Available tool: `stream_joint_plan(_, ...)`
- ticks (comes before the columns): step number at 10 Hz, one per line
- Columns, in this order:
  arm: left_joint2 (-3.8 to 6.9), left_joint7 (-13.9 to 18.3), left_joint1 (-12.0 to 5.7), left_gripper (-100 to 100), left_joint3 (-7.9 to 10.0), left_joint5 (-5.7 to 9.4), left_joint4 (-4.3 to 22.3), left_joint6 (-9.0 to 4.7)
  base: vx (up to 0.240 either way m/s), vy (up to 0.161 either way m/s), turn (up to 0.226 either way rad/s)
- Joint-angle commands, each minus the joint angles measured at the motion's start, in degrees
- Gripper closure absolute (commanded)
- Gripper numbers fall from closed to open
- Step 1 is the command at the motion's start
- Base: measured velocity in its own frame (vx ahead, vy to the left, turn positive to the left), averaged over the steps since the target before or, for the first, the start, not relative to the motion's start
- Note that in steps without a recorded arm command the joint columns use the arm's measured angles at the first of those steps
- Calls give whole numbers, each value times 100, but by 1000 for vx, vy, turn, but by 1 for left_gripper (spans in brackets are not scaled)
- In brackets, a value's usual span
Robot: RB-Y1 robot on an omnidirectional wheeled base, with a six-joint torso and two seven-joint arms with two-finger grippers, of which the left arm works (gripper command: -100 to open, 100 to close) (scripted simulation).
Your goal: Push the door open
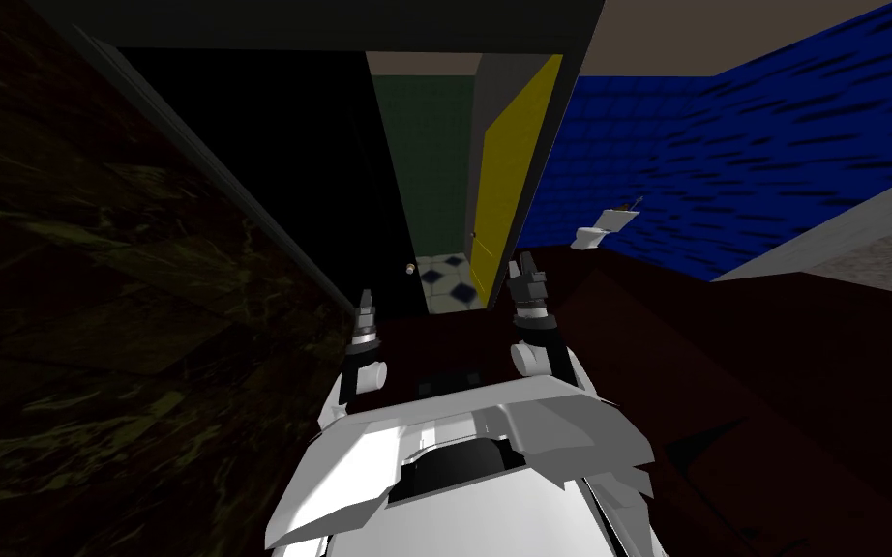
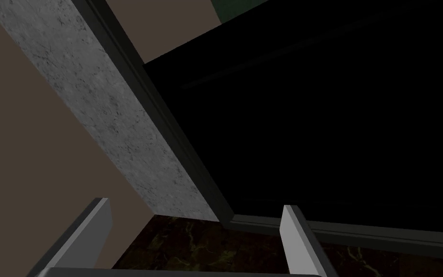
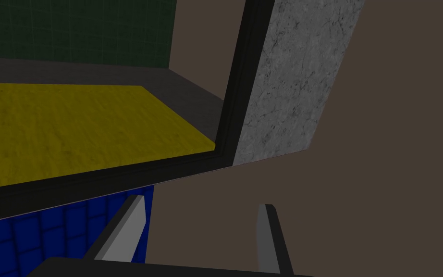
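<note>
The door is standing as a black leaf in the upper middle of the head view, just left of centre, with a small knob sitting at its right edge. Right of it, a narrow gap is showing a checkered floor and a green wall. A yellow panel is angling along the gap's right side.

The left gripper is hovering at lower centre-left, near the knob. Its fingers are spreading wide and holding nothing, and are pointing at the black leaf inside a dark frame.

The right gripper is hanging just right of the gap, beside the yellow panel, its fingers also standing wide and empty.

A toilet is sitting against the blue wall at the right.
</note>
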Motion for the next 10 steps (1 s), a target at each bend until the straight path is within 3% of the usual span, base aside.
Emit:
stream_joint_plan(1,49,-163,-58,-100,-41,-5,234,-74,107,-42,14)
stream_joint_plan(7,268,-734,-358,-100,-158,-6,1217,-379,98,-26,16)
stream_joint_plan(8,268,-734,-358,-100,-158,-6,1236,-379,60,-23,4)
stream_joint_plan(10,340,-930,-461,-100,-198,-6,1580,-484,71,-27,12)
